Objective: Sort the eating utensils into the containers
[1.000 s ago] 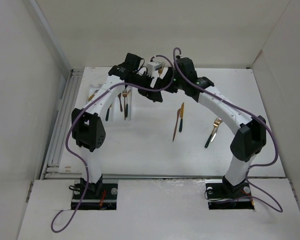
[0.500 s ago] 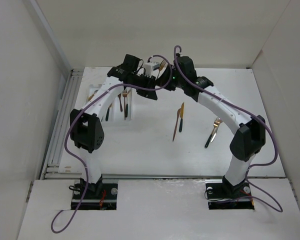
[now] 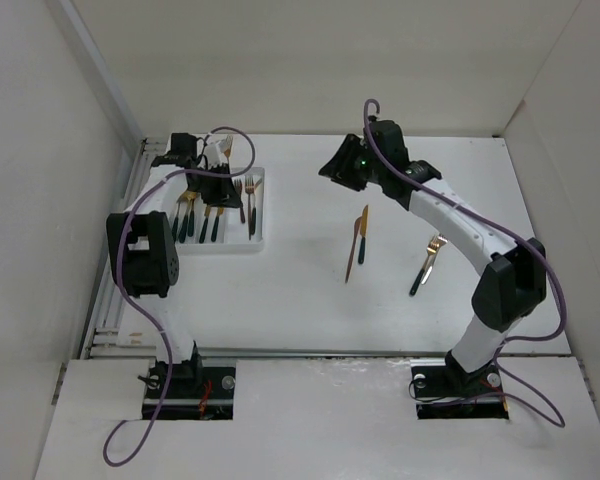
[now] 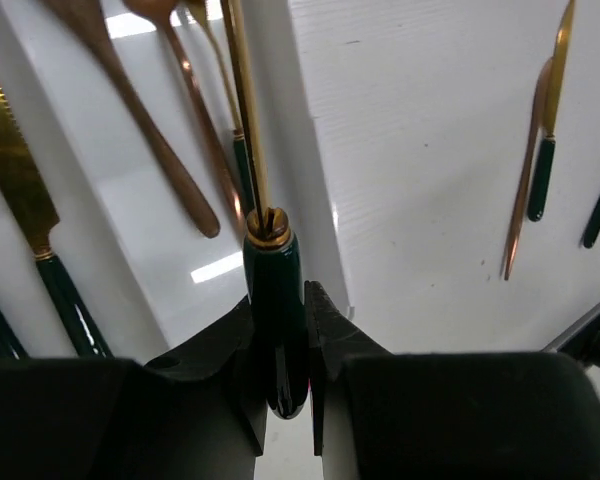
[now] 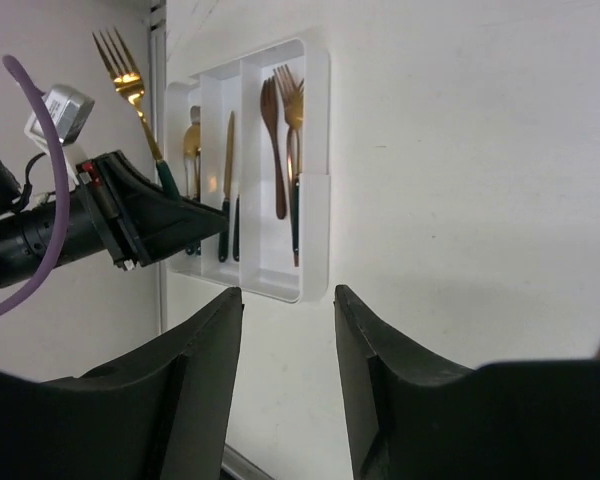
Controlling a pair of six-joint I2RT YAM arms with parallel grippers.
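My left gripper [image 4: 278, 305] is shut on the dark green handle of a gold fork [image 4: 250, 120], which sticks out over the white tray [image 4: 170, 260]. In the top view this gripper [image 3: 208, 182] hovers above the tray [image 3: 263, 215] at the back left. The right wrist view shows the fork's tines [image 5: 120, 65] raised beside the tray [image 5: 315, 150], where forks [image 5: 280, 130], a knife [image 5: 227, 170] and a spoon [image 5: 192, 150] lie in separate compartments. My right gripper [image 5: 285, 295] is open and empty, in mid-air over the table's middle back [image 3: 332, 168].
Loose on the table lie a gold knife [image 3: 361, 232], a slim utensil [image 3: 350, 262] beside it and a fork [image 3: 427, 262] further right. White walls enclose the table on the left, back and right. A metal rail [image 3: 115, 290] runs along the left edge.
Both grippers met over the back middle with the fork. The left one shut on it, the right one opened, and the left arm swung left over the tray.
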